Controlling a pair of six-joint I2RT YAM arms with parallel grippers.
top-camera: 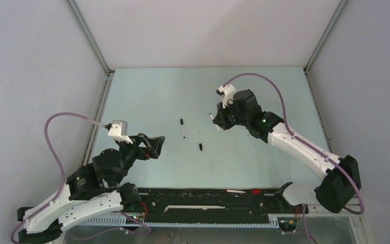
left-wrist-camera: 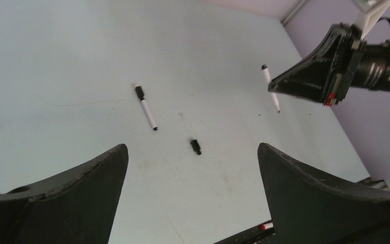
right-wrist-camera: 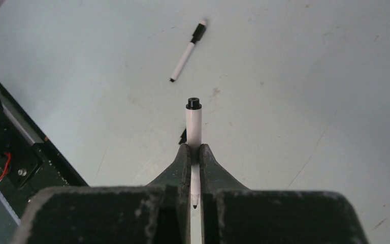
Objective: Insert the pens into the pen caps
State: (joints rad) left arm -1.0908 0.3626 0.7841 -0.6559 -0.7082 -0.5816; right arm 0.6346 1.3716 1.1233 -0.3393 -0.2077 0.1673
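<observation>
One white pen (top-camera: 183, 129) lies on the table's middle with a black cap on its far end (left-wrist-camera: 139, 92); the right wrist view shows it too (right-wrist-camera: 186, 52). A loose pen cap (top-camera: 201, 147) lies to its right (left-wrist-camera: 196, 146), clear of my right fingers (right-wrist-camera: 183, 136). My right gripper (top-camera: 219, 122) hovers above the table, shut on a second pen (right-wrist-camera: 193, 122), whose nib points back at the wrist. In the left wrist view that pen (left-wrist-camera: 270, 84) hangs from the right gripper (left-wrist-camera: 277, 89). My left gripper (top-camera: 156, 145) stands wide open and holds nothing (left-wrist-camera: 191, 152), short of the loose cap.
A black rail (top-camera: 208, 201) runs along the table's near edge, with a white stick (top-camera: 235, 191) and a red bit (top-camera: 256, 192) lying on it. Grey walls close the table in on the left, right and back.
</observation>
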